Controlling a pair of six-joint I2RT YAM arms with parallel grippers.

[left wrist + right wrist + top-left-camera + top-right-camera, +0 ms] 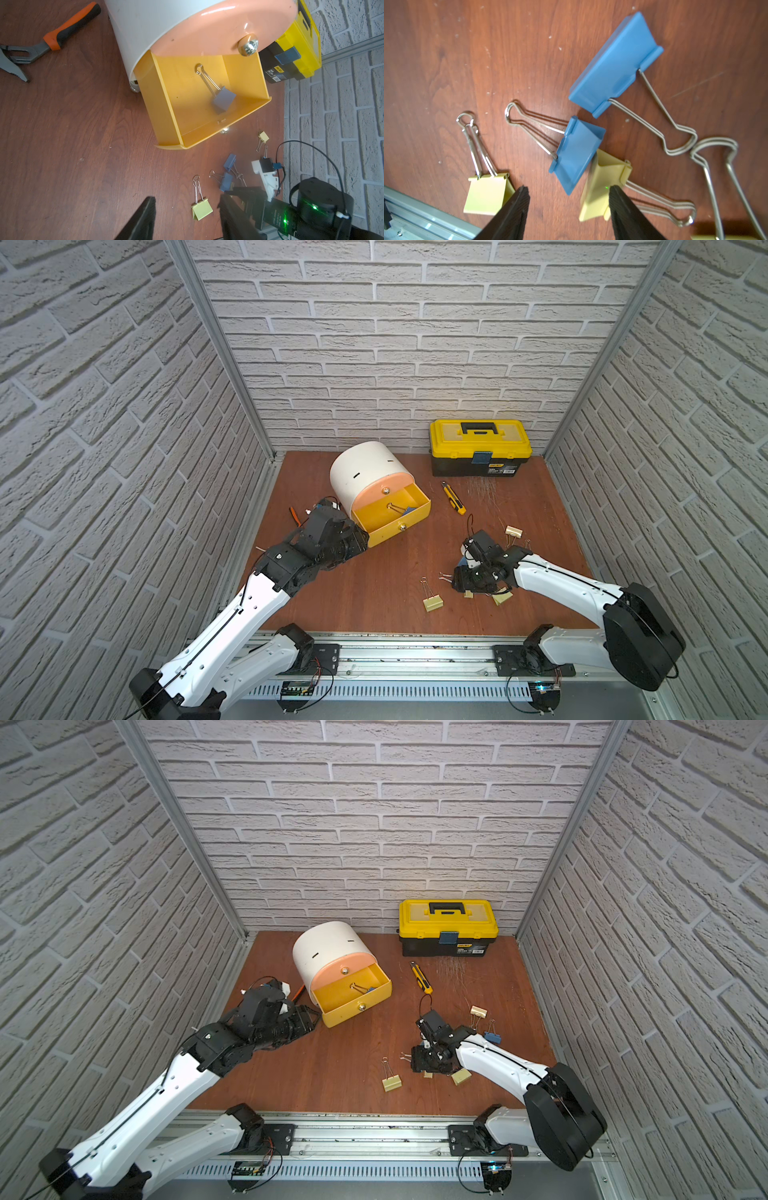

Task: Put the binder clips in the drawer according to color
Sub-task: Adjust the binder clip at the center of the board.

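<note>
The drawer [365, 472] is a white round-topped cabinet, and its yellow drawer [409, 524] is pulled out with one blue binder clip [224, 99] inside. My left gripper [188, 198] is open and empty, raised beside the cabinet [359, 537]. My right gripper [569, 188] is open and points down over a cluster of clips. A small blue clip [577, 153] lies just ahead of its jaws. A pale yellow clip [600, 187] lies against one finger [623, 205]. A larger blue clip [612, 64] and another yellow clip [485, 195] lie nearby.
A yellow-black toolbox [480, 448] stands at the back wall, with a utility knife [453, 497] in front of it. Orange-handled pliers [52, 39] lie left of the cabinet. More clips lie loose: yellow [432, 603], pale [513, 531] and blue [492, 1038].
</note>
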